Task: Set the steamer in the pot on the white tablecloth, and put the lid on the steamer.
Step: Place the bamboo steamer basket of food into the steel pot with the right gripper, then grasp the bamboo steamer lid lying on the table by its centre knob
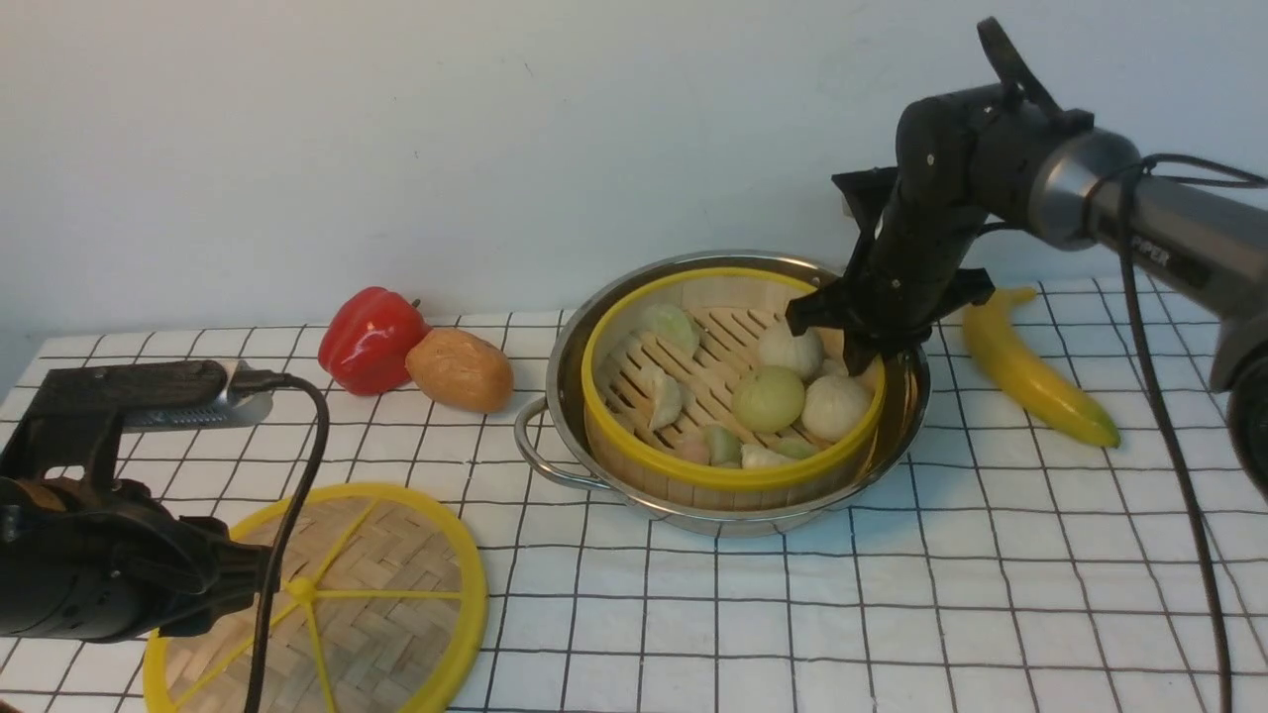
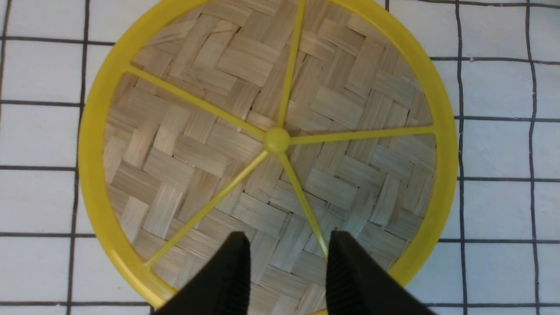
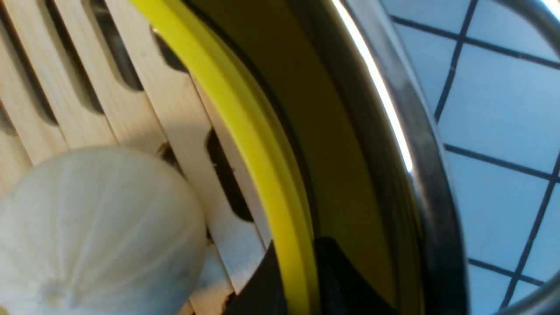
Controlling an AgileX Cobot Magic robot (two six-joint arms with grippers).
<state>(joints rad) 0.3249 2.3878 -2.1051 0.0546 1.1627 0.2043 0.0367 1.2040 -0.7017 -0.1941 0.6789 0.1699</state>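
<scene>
The steamer, a bamboo basket with a yellow rim holding pale buns and dumplings, sits inside the shiny pot on the white tablecloth. My right gripper reaches down at the basket's far right edge. In the right wrist view, that gripper is shut on the steamer's yellow rim, one finger inside and one between basket and pot wall. The woven lid lies flat at front left. My left gripper hovers open over the lid, holding nothing.
A red pepper and a brown potato-like item lie behind the lid, left of the pot. A banana lies right of the pot, under the right arm. A white wall closes off the back of the table.
</scene>
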